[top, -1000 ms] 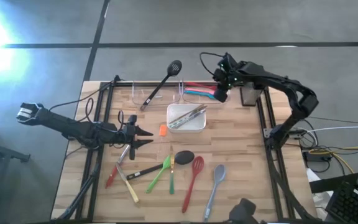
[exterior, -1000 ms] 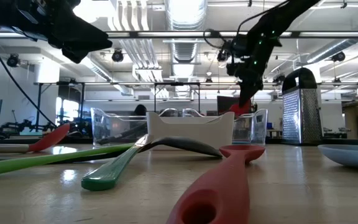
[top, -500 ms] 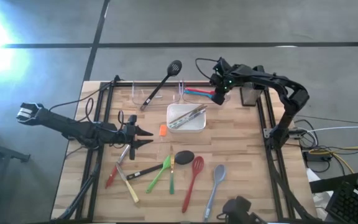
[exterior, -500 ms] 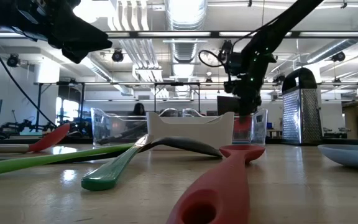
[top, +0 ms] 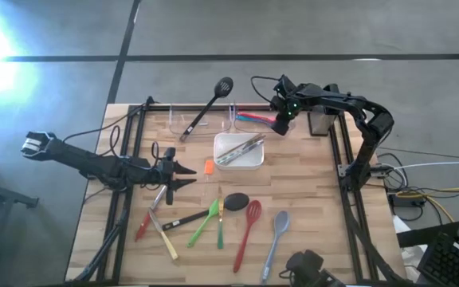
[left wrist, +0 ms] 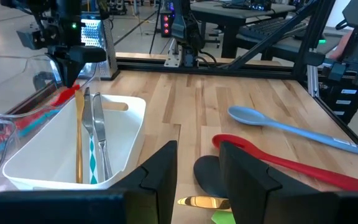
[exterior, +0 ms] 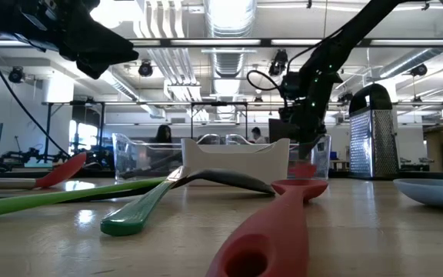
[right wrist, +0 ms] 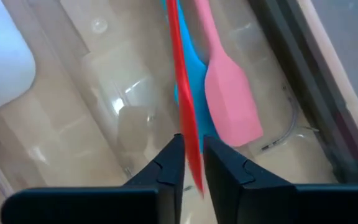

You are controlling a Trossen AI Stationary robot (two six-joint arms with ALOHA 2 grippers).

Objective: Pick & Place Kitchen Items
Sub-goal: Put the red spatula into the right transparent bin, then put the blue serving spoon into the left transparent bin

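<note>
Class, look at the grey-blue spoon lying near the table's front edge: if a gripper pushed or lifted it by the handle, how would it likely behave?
The grey-blue spoon is slim and long-handled, so it is probably light and would slide or pivot on the smooth wooden table when pushed. Its bowl lies flat, so rolling seems unlikely. Lifted by the far handle end, it would probably droop bowl-down.

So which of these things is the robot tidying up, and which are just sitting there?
Being tidied: long red utensil, pink flat spatula, blue-grey plastic spoon, green plastic spatula, black slotted spoon.
Just sitting there: clear plastic bin, white square dish, metal box grater.
</note>
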